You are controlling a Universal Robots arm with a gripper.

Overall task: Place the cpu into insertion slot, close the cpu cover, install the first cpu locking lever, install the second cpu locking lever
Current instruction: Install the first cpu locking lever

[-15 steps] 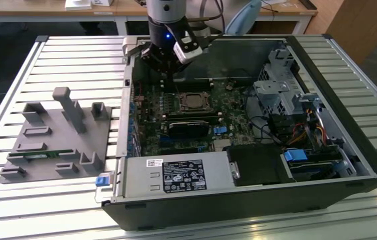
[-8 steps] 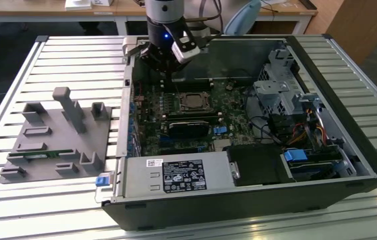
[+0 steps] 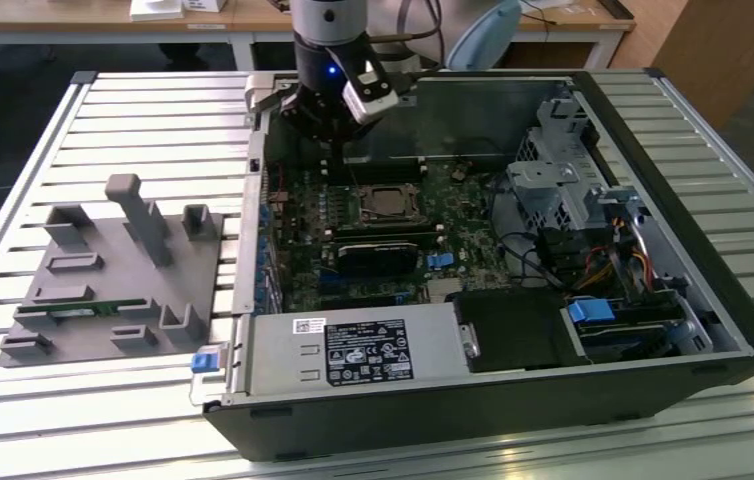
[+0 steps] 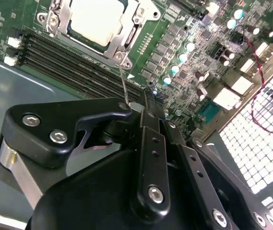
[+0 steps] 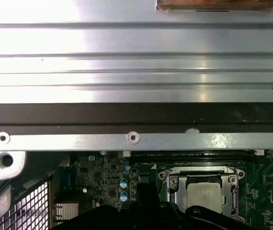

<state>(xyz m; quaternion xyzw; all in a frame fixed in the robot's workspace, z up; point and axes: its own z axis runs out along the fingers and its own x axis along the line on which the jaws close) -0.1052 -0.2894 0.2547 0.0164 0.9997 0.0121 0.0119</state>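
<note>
Second wrist view: gripper (image 4: 134,106) jaws pinched shut on thin locking lever (image 4: 122,79) at cpu cover (image 4: 127,29) corner; cpu (image 4: 96,19) seated under it.

A slatted silver metal table (image 3: 150,110) stood under even light. Behind it ran a wood-topped desk (image 3: 57,12), with a wooden cabinet (image 3: 731,50) at the exterior view's right.

Upright arm (image 3: 328,40), black pincer (image 4: 145,108) pointing straight down from its wrist
</note>
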